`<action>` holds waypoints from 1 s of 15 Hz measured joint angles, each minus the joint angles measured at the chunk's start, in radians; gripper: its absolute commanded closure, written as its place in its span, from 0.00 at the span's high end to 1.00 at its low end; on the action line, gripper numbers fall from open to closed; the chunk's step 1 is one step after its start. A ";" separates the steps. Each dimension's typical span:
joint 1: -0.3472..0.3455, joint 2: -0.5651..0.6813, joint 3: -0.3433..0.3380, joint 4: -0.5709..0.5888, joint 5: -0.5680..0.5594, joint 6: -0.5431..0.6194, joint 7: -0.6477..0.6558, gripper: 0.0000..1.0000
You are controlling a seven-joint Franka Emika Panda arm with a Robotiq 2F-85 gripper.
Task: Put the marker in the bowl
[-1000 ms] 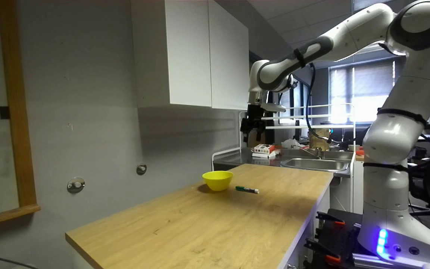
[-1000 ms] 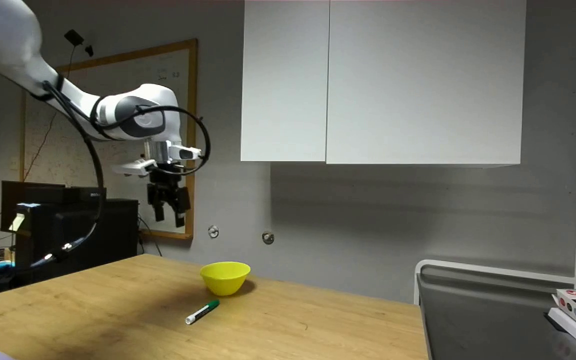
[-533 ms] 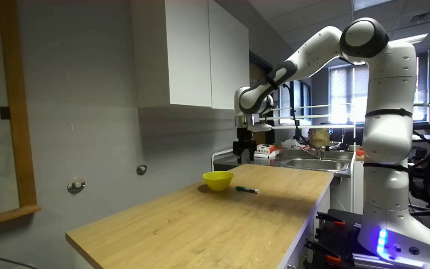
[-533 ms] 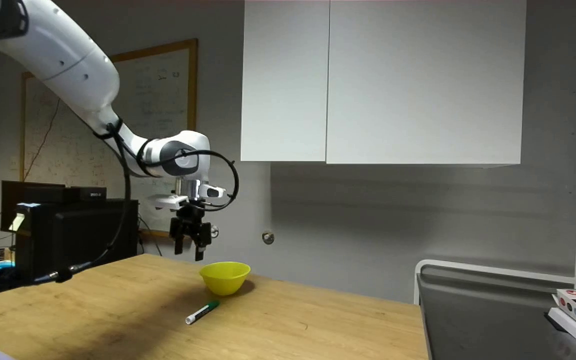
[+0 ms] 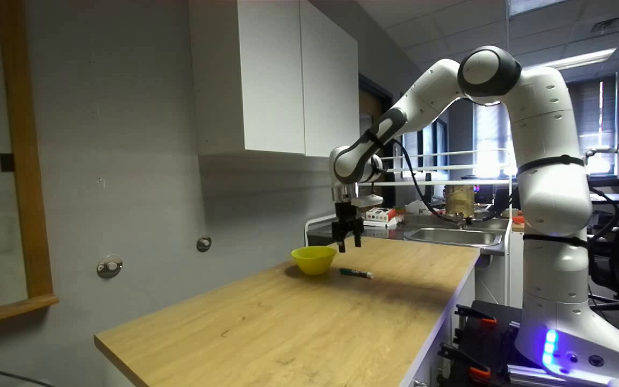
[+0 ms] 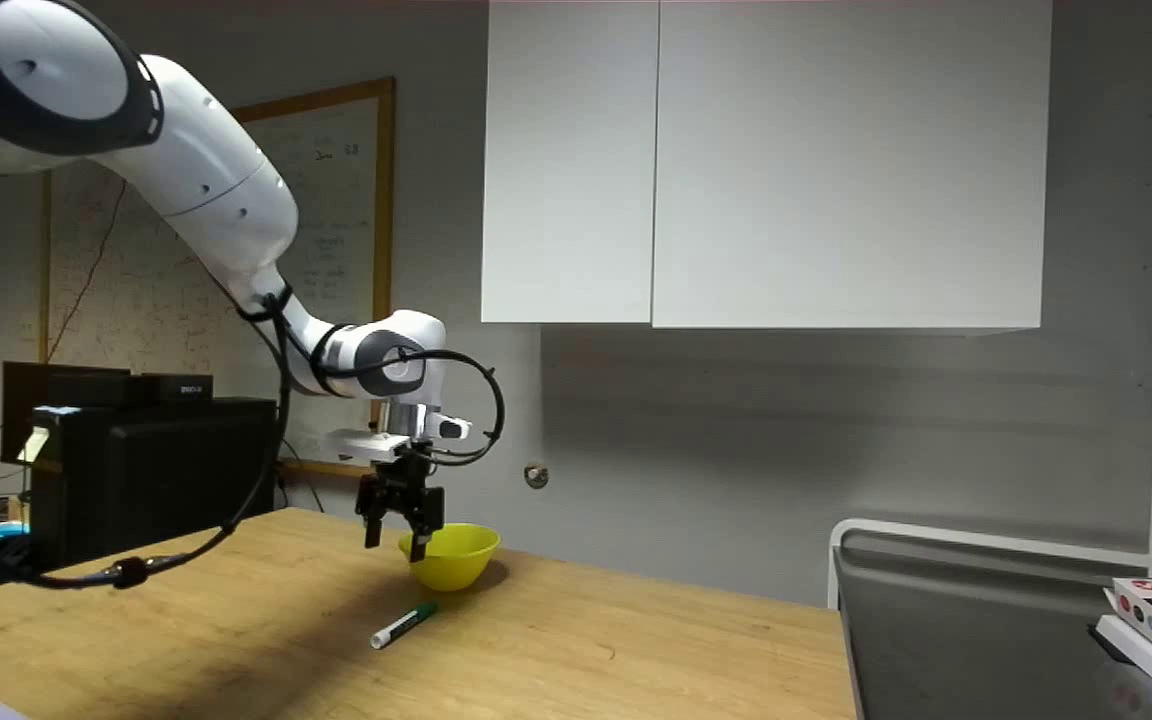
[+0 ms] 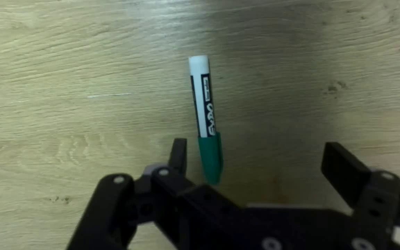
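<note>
The marker lies on the wooden table, white and black with a green cap, in both exterior views (image 5: 355, 273) (image 6: 404, 625). It also shows in the wrist view (image 7: 203, 104), its green cap between the fingers and nearer the left one. The yellow bowl (image 5: 314, 262) stands upright beside the marker's cap end, and also shows in an exterior view (image 6: 461, 560); it is out of the wrist view. My gripper (image 5: 350, 246) is open and empty above the table near the bowl. In an exterior view the gripper (image 6: 396, 545) partly covers the bowl's rim. In the wrist view the gripper (image 7: 255, 151) has its fingers wide apart.
The wooden table (image 5: 288, 322) runs along the grey wall. A white wall cabinet (image 6: 766, 160) hangs above it. A metal sink (image 5: 454, 235) and a small white-and-red box (image 5: 379, 215) are beyond the table. A black cable (image 6: 281, 420) hangs from the arm.
The arm has come down toward the table and the gripper has moved closer to the bowl and marker. It stays open. The bowl and marker have not moved.
</note>
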 measured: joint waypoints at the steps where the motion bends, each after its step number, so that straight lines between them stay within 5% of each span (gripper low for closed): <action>1: -0.003 0.019 -0.007 -0.001 0.006 0.014 -0.019 1.00; 9: -0.039 0.152 -0.022 -0.008 0.053 0.109 -0.128 1.00; 10: -0.041 0.160 -0.022 -0.008 0.053 0.114 -0.132 0.75; 11: -0.042 0.167 -0.022 -0.008 0.053 0.117 -0.136 0.75; 15: -0.045 0.174 -0.027 -0.010 0.052 0.133 -0.136 0.43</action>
